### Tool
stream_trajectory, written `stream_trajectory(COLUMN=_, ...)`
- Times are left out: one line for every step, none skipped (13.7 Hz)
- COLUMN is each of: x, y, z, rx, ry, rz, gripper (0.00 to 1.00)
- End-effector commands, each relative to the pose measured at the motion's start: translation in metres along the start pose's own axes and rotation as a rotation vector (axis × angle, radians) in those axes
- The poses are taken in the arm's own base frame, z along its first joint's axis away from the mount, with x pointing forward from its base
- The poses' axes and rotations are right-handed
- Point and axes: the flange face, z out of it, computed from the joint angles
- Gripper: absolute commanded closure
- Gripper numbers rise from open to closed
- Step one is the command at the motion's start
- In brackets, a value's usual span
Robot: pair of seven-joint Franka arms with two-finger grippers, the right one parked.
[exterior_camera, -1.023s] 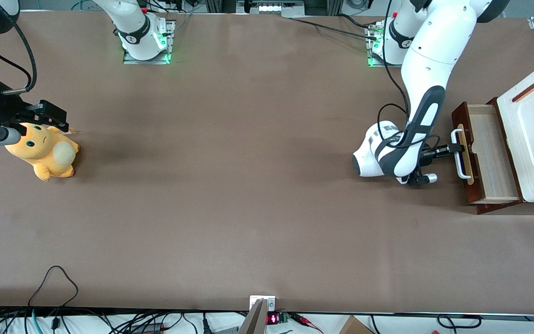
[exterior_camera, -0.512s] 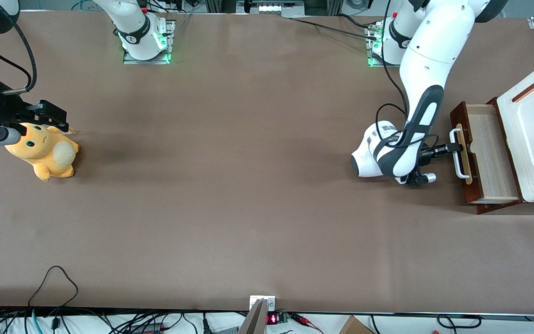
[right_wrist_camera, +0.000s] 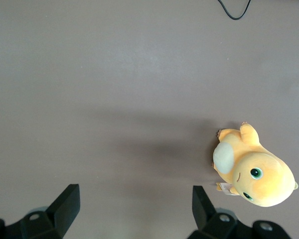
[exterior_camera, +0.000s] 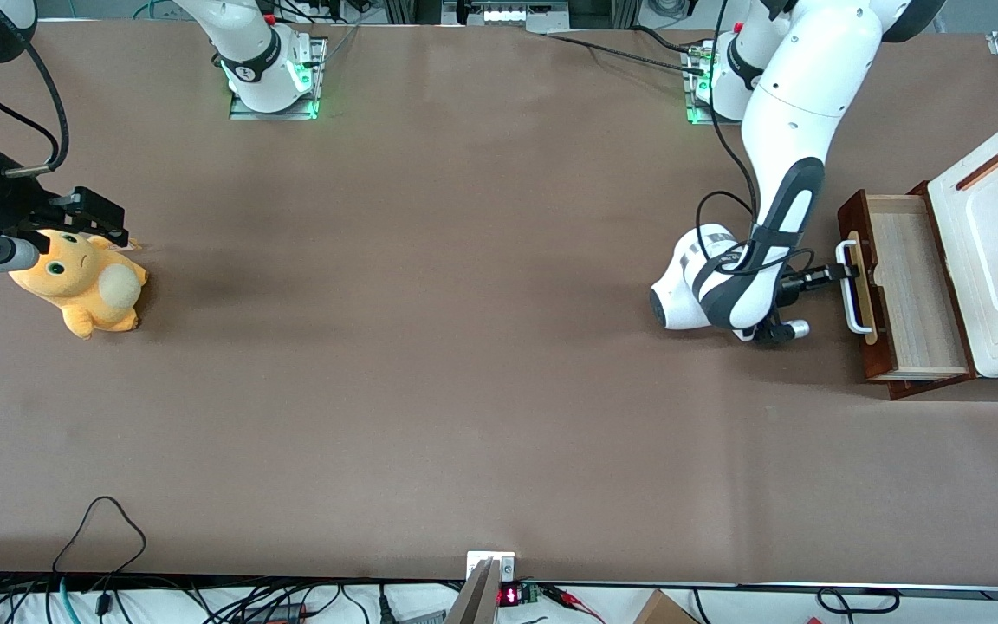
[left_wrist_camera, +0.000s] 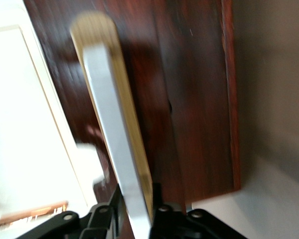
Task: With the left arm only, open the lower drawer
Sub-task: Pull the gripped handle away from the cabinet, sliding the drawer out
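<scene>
My left arm [exterior_camera: 798, 104] is a thick white shell of rounded jointed segments, with a dark grey panel down its forearm and a black cable looping beside it. My end effector [exterior_camera: 845, 272], at the drawer handle, is slim, black and two-fingered.

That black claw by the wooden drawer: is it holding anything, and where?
Yes. The left arm's gripper is shut on the lower drawer's white bar handle, about midway along the bar.
</scene>
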Motion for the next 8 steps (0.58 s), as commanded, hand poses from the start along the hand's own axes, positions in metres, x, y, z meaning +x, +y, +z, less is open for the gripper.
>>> stream_trajectory(x=-0.0143, y=0.0046, z=-0.0139, rx=0.018, ry=-0.016, rz=0.018, gripper=0.00)
stream_trajectory(x=-0.0143, y=0.0046, z=-0.0139, rx=0.018, ry=-0.016, rz=0.020, gripper=0.00)
stream_trajectory(x=-0.0147, y=0.0058, z=-0.0133, rx=0.019, ry=-0.016, rz=0.022, gripper=0.00)
stream_trajectory(x=-0.0148, y=0.0059, z=-0.0133, rx=0.019, ry=-0.016, rz=0.024, gripper=0.00)
stream_trajectory(x=-0.0150, y=0.0058, z=-0.0132, rx=0.020, ry=-0.018, rz=0.024, gripper=0.00)
stream_trajectory(x=-0.0146, y=0.0055, z=-0.0124, rx=0.022, ry=-0.019, rz=0.025, gripper=0.00)
stream_trajectory(x=-0.0150, y=0.0047, z=-0.0109, rx=0.028, ry=-0.028, rz=0.029, gripper=0.00)
stream_trajectory(x=-0.0149, y=0.0025, z=-0.0100, rx=0.032, ry=-0.035, rz=0.051, gripper=0.00)
